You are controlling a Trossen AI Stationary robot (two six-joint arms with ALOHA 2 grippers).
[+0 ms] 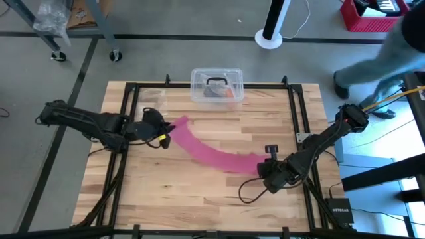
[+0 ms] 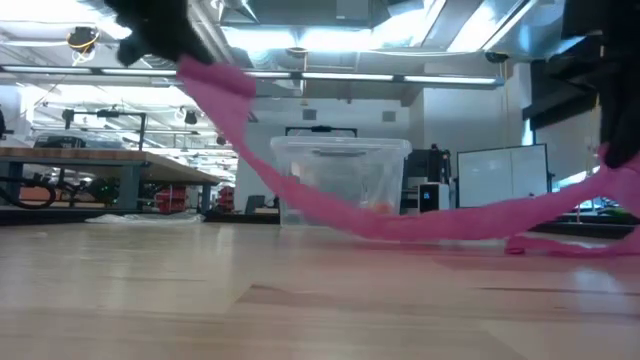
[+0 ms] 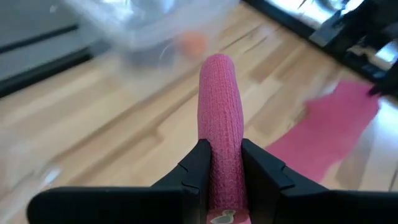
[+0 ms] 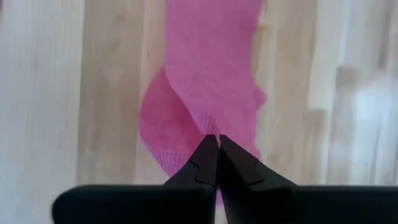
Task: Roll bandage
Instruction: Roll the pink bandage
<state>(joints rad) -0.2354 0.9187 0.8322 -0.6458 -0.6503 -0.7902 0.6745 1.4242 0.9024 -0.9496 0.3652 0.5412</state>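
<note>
The left claw [image 3: 225, 168] pinches one end of the pink bandage [image 1: 212, 154]. The right claw [image 4: 217, 149] is squeezed tight on the other end. The strip sags between them over the bench [image 1: 199, 192].

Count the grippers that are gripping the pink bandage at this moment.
2. The left gripper is shut on one end of the bandage, raised off the table on its left. The right gripper pinches the other end at the right.
</note>
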